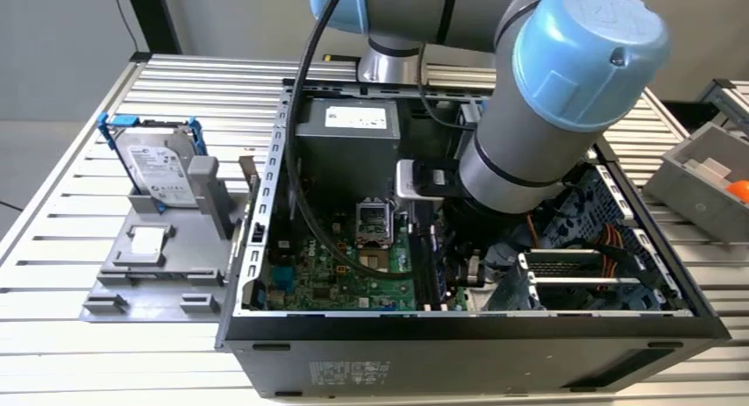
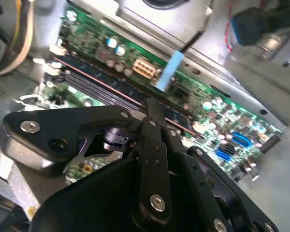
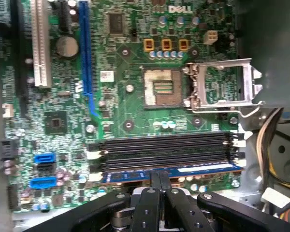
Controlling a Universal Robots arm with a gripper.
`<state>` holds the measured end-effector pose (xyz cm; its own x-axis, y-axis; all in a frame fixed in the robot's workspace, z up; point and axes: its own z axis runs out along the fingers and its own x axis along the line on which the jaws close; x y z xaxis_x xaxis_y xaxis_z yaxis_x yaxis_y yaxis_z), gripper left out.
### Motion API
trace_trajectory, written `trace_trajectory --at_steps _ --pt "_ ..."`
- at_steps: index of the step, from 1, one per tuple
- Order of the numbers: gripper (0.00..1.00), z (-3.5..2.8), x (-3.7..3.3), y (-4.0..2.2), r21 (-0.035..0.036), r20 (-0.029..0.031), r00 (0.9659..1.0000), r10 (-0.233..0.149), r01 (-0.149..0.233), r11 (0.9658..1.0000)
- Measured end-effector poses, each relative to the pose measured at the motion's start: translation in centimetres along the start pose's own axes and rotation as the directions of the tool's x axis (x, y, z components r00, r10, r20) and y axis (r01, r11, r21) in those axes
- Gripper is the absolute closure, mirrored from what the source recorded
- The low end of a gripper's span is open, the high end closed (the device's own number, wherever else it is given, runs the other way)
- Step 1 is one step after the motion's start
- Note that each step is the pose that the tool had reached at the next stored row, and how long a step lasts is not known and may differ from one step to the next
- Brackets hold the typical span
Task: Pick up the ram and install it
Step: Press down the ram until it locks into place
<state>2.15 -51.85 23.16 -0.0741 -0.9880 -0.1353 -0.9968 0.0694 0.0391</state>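
The ram [image 3: 174, 172] is a thin blue circuit-board stick held on edge in the gripper just above a memory slot, beside three empty dark slots [image 3: 164, 147] on the green motherboard [image 3: 130, 101]. In both wrist views the gripper's fingers [image 3: 154, 181] are drawn together over the middle of the stick's upper edge; they appear closed on it, though the contact itself is partly hidden by the finger linkage. In the second wrist view the ram [image 2: 106, 87] runs as a long blue strip with a reddish edge line, away from the gripper [image 2: 150, 110]. In the exterior view the arm [image 1: 527, 134] reaches down into the open computer case [image 1: 468, 323]. Judged from its form, the stick is light, stiff and brittle, with fragile chips and contacts. It is best held by its long top edge at mid-length, so that pressure falls evenly on both ends.
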Motion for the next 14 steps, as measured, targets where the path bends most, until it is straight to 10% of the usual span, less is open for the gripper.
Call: trace_trajectory --at_steps 14 --pt "1.0 1.26 -1.22 0.12 0.0006 -0.011 0.9999 0.001 -0.001 1.0"
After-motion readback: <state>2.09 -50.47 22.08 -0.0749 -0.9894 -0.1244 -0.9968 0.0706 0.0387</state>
